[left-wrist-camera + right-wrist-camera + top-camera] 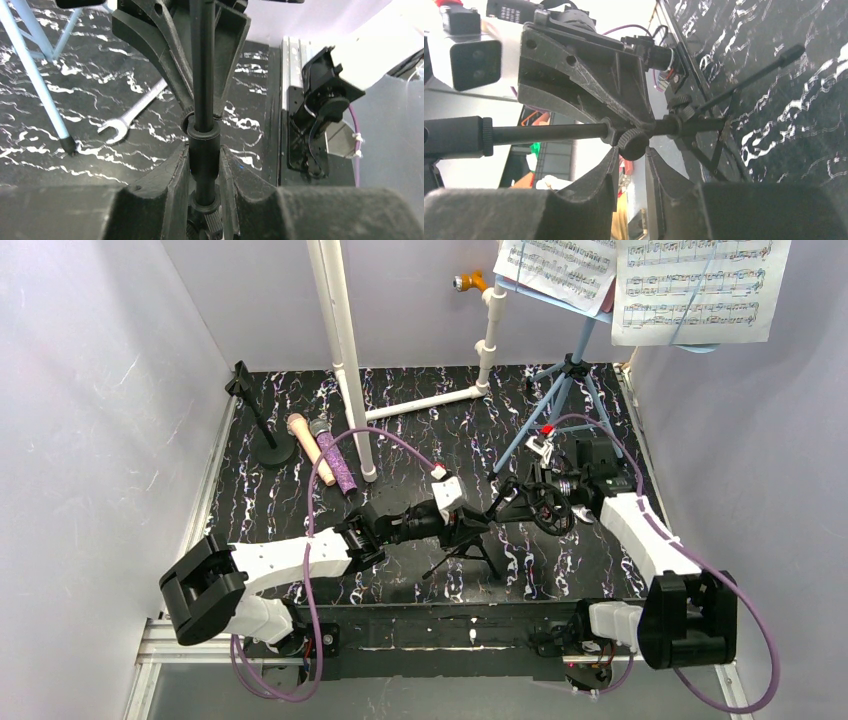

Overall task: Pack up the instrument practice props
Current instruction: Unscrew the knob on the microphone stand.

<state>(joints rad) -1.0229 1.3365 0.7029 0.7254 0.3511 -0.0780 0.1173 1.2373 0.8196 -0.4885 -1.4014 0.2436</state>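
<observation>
Writing: the sheet-music pages (690,285) show printed staves; any words are too small to read.
Left gripper (204,156): narrowed tight onto the collar of the black mic tripod (203,100).
Right gripper (631,151): nearly closed, pinching a knob (632,143) on the same shaft.
Black mic tripod: mid-table (580,560), spanning both grippers, legs toward the near edge.
Microphones: peach microphone (305,445) and purple glitter microphone (337,462) lie side by side, far left.

Reaches in from lower left with left hand (470,524), from lower right with right hand (518,506); meets mid-frame, both clamped on black mic tripod (462,552).
</observation>
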